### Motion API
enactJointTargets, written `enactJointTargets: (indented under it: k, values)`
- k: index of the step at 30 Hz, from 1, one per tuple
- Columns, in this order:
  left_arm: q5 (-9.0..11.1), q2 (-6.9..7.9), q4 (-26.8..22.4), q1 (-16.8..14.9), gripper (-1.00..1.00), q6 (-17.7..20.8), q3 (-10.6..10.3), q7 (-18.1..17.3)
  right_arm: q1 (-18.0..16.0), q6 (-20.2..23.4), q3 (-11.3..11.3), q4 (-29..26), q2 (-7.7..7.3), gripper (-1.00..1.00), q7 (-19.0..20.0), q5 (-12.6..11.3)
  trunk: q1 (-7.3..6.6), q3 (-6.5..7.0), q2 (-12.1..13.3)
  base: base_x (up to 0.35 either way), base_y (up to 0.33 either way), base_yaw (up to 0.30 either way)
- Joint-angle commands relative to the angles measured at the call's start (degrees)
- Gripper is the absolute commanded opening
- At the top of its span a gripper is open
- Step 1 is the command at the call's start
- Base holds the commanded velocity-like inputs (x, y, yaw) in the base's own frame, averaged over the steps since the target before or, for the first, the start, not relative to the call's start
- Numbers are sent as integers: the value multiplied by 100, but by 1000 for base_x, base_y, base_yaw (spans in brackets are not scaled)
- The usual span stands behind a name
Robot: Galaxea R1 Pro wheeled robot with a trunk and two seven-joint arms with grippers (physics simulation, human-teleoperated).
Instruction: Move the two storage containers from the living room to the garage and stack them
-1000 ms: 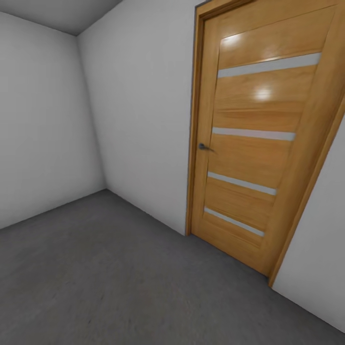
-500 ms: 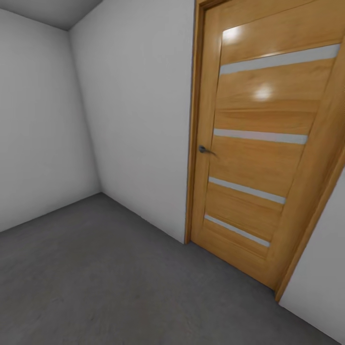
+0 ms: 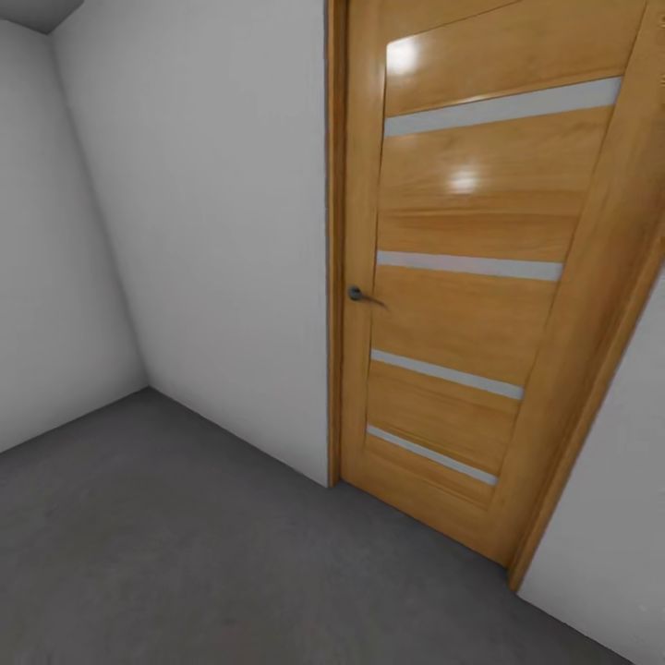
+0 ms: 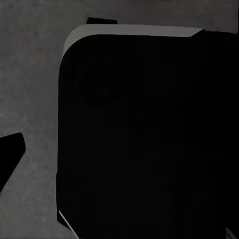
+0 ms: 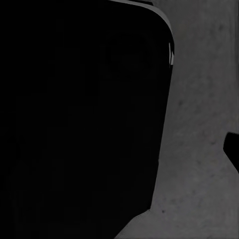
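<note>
View has swung: door (image 3: pixel 462 277) sits more central. Garage floor (image 3: pixel 185 554) bare of bins. Finger state: cannot tell. You're in transit; next, locate a bin.

1 orange-wood door (image 3: pixel 462 277) with 4 pale stripes and 1 handle (image 3: pixel 356 294).
</note>
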Motion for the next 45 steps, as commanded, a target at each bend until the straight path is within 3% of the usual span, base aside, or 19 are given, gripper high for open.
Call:
enactJointTargets:
  k: [1, 9, 12, 21, 45]
  values:
    - [148, 2, -7, 0, 100, -5, 0, 4, -1, -16, 41, 1, 2, 100, -1, 9, 3, -4, -2, 326, 0, -247]
    - [940, 47, 17, 0, 100, -9, -5, -2, -1, -16, 45, 1, -5, 100, -1, 9, 3, -4, -2, 326, 0, -247]
    - [1066, 47, 31, 0, 100, -4, -12, -4, -1, -16, 40, 1, -12, 100, -1, 3, 3, -4, -2, 325, 0, -174]
    - [1150, 42, 56, 0, 100, -10, -25, -5, -1, -20, 37, 1, -24, 100, -1, -1, 3, -4, -2, 325, 0, -37]
    - [1101, 12, 61, 0, 100, -15, -71, -5, -1, -5, 34, 1, -44, 100, -7, -24, 3, -4, -2, 325, 0, -1]
